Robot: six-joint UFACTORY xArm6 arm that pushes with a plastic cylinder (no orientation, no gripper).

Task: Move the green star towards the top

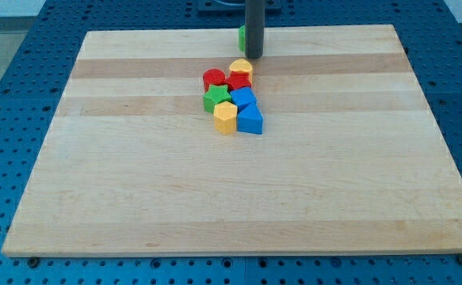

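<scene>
The green star (215, 97) lies in a tight cluster near the board's upper middle. It touches a red round block (213, 78) above it, a red block (238, 81) to its upper right, a blue block (243, 98) on its right and a yellow hexagon block (225, 116) below. A yellow block (241, 67) tops the cluster and a blue triangle-like block (250, 120) sits at its lower right. My tip (253, 57) stands just above the yellow top block, up and to the right of the green star, apart from it.
A green block (242, 37) sits near the board's top edge, mostly hidden behind the rod. The wooden board (135, 182) lies on a blue perforated table (9, 95).
</scene>
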